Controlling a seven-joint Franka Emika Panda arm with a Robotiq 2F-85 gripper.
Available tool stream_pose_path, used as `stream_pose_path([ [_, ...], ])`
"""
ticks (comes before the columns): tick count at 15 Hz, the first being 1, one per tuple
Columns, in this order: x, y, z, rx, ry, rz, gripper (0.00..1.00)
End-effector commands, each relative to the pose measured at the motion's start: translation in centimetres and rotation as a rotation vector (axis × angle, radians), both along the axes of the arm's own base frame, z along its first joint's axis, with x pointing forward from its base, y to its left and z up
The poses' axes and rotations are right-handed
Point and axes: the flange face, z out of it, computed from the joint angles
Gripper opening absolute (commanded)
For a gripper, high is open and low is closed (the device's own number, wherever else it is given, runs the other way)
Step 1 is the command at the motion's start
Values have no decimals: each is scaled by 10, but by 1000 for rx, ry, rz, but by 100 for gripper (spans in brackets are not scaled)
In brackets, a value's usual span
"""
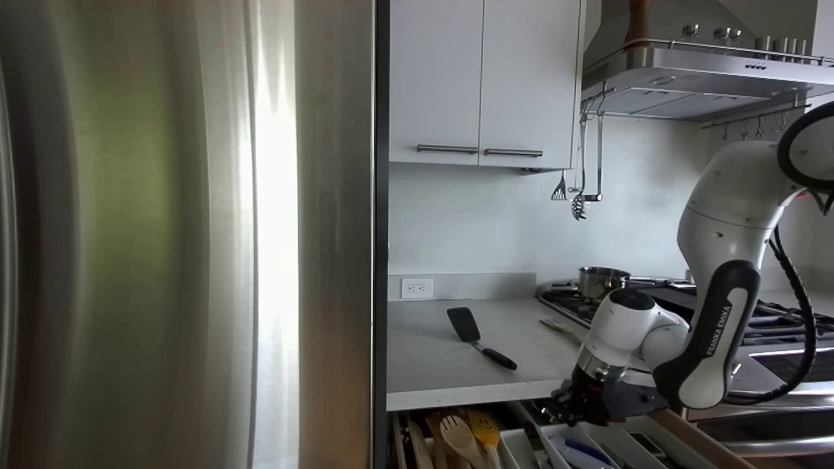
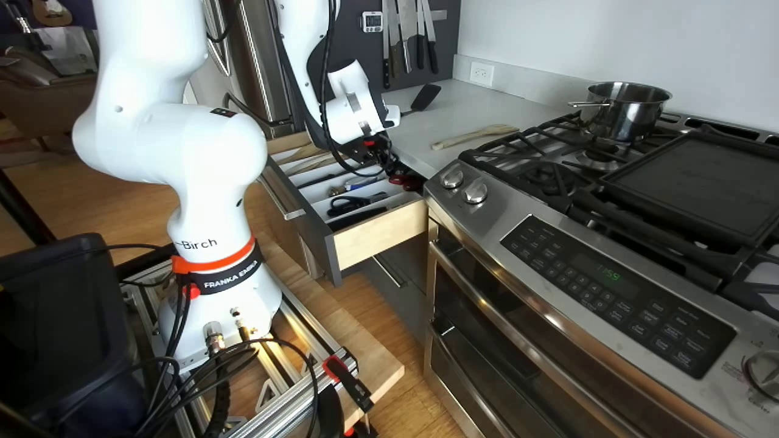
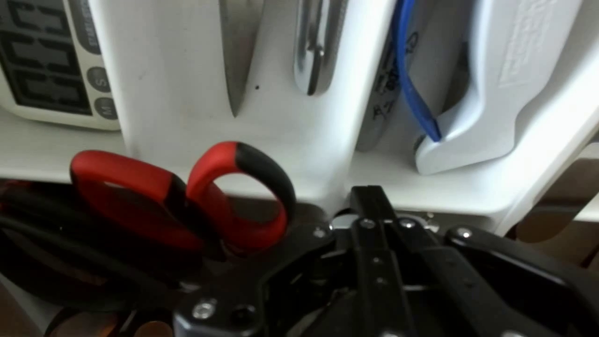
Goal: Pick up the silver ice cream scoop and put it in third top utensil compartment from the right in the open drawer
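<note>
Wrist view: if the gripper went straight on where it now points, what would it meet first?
The gripper would probably meet the edge of the white tray, though depth there is unclear.

pot (image 2: 624,118) on stove (image 2: 608,304) | spatula (image 1: 464,324) on counter (image 1: 417,345) | drawer (image 2: 380,234) below counter | wrist view: scissors (image 3: 210,203) left of fingers (image 3: 374,238)

arm (image 2: 182,141): white, rounded | band (image 2: 214,264): orange-red | lettering (image 2: 230,277): FRANKA EMIKA | cable (image 1: 809,316): black, ribbed | pincer (image 3: 376,201): black | screws (image 3: 204,309): silver

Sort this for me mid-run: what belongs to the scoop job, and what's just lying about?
For the job: gripper, open drawer, white tray; the scoop can't be made out for certain.
Just lying about: spatula, wooden utensil, pot, scissors, timer.
</note>
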Motion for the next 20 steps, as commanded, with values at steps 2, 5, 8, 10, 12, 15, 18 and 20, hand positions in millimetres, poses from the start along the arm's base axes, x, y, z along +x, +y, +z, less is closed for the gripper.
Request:
stream_pose_path([
  [2, 32, -2, 39, -15, -125, 41, 0],
  [5, 33, 3, 45, -26, -155, 38, 0],
  [8, 35, 6, 41, -62, -177, 42, 0],
  [10, 32, 6, 30, -93, -174, 52, 0],
  [12, 32, 6, 26, -117, -191, 66, 0],
  [15, 30, 10, 22, -131, -227, 91, 0],
  [18, 25, 9, 8, -146, -250, 120, 0],
  [20, 22, 8, -4, -154, -265, 131, 0],
])
